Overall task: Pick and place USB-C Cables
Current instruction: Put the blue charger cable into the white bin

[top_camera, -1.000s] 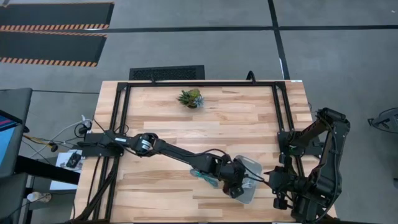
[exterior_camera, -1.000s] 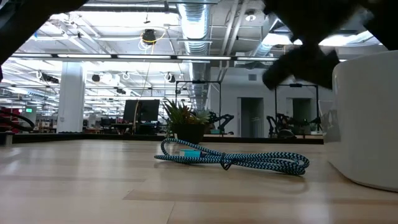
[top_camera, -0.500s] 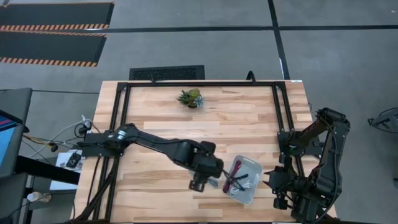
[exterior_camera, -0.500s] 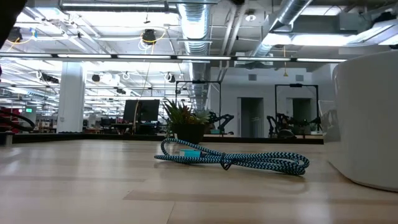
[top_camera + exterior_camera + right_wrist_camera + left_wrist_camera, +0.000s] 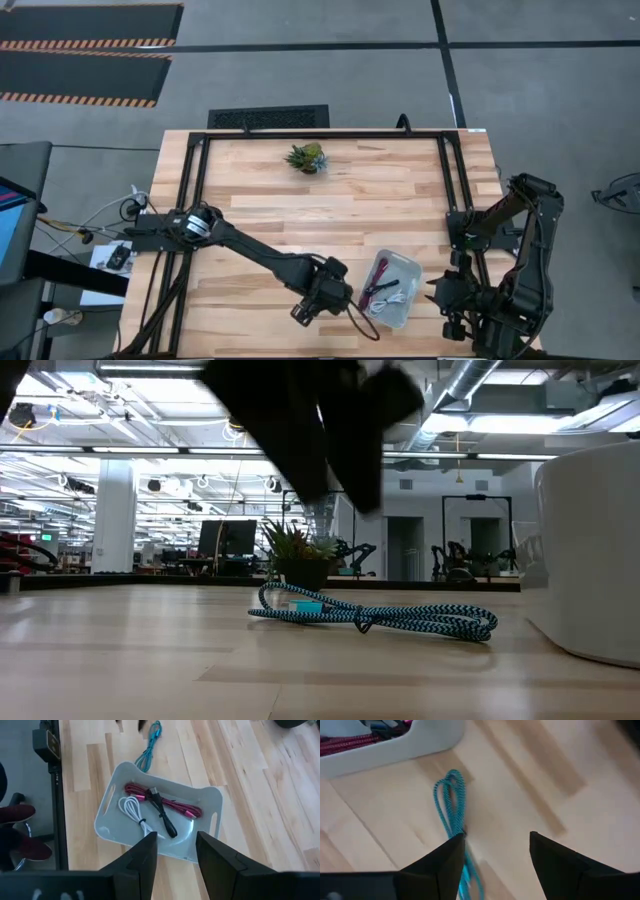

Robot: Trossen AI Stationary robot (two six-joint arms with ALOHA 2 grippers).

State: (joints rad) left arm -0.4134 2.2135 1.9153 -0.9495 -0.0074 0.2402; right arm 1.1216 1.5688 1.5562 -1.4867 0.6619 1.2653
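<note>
Left wrist view shows the left gripper [image 5: 495, 851] spread wide and empty above the teal-blue cable [image 5: 451, 800], which lies on the table [image 5: 530, 775] ahead of and partly under one finger, apparently lined up for a grab. Just beyond it sits the tray [image 5: 115, 787], where the maroon-red cable [image 5: 165, 800], white cable [image 5: 132, 810] and black cable [image 5: 161, 810] lie. The right gripper [image 5: 175, 851] waits partly open above the tray's far side.
</note>
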